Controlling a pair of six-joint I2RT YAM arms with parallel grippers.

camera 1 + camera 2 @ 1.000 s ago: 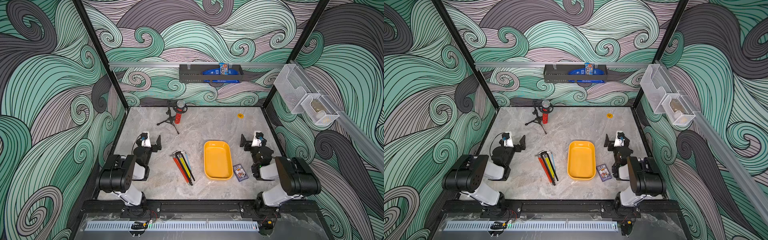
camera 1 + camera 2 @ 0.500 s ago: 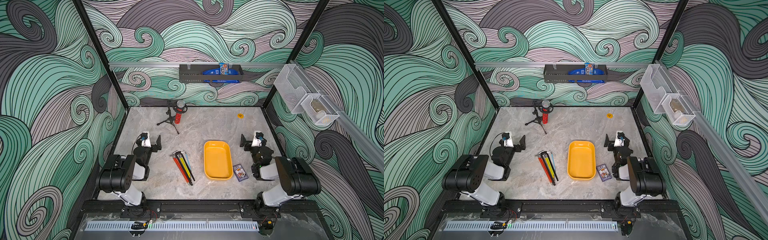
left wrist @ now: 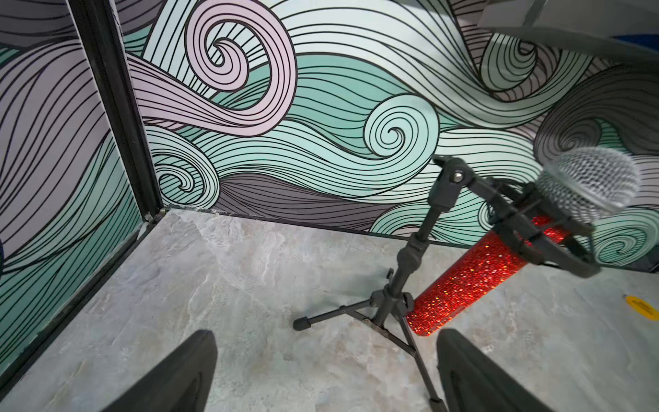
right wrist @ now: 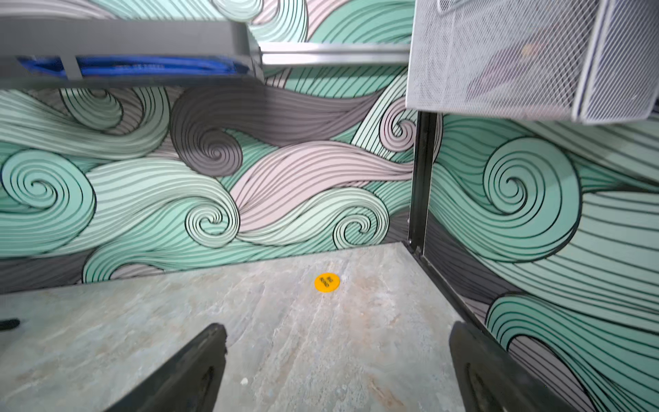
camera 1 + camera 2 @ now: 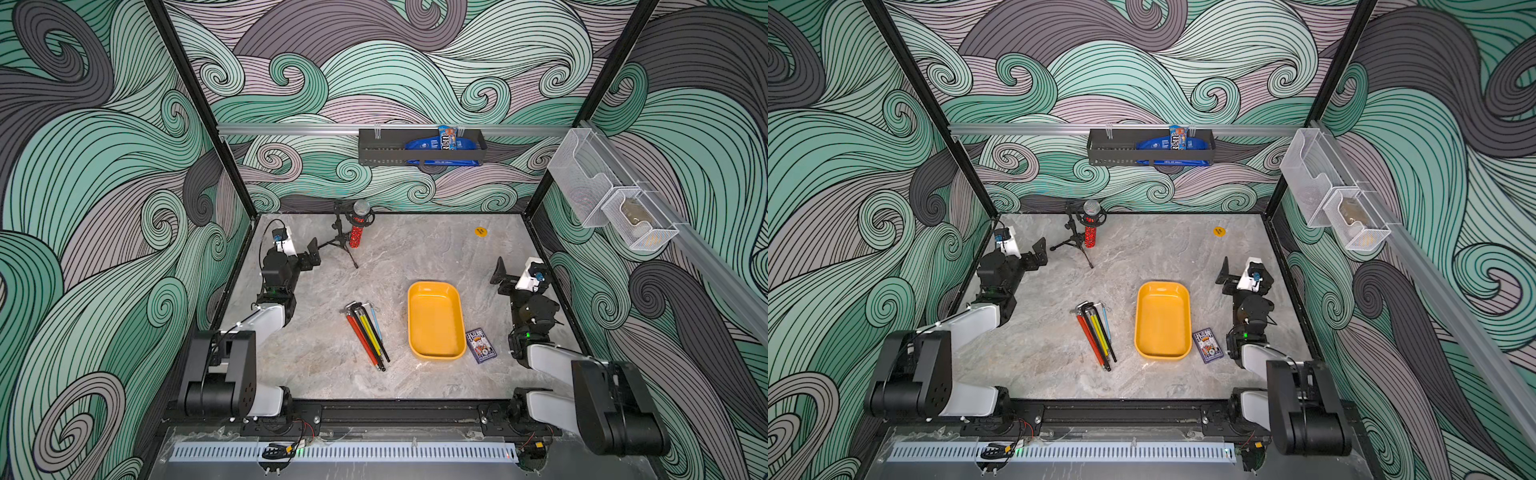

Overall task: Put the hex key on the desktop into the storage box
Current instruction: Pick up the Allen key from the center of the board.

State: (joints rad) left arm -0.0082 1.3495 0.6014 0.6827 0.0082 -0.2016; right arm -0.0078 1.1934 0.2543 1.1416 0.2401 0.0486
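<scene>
Several long hex keys [image 5: 368, 334] [image 5: 1097, 334], red, yellow, black and pale blue, lie side by side on the grey marble desktop [image 5: 415, 257]. Just right of them sits the yellow storage box [image 5: 435, 324] [image 5: 1162, 322], with nothing in it. My left gripper [image 5: 312, 254] [image 3: 328, 335] hovers open at the back left, far from the keys, facing a microphone stand. My right gripper [image 5: 500, 276] [image 4: 338, 327] stands open at the right, beyond the box, over bare desktop. Neither wrist view shows the keys or the box.
A red glitter microphone [image 5: 357, 232] [image 3: 474, 281] on a black tripod stands at the back left, close to the left gripper. A card deck [image 5: 481, 345] lies right of the box. A yellow disc [image 5: 481, 231] [image 4: 327, 282], a black wall rack [image 5: 419, 146] and white mesh baskets [image 5: 615, 208] lie farther off.
</scene>
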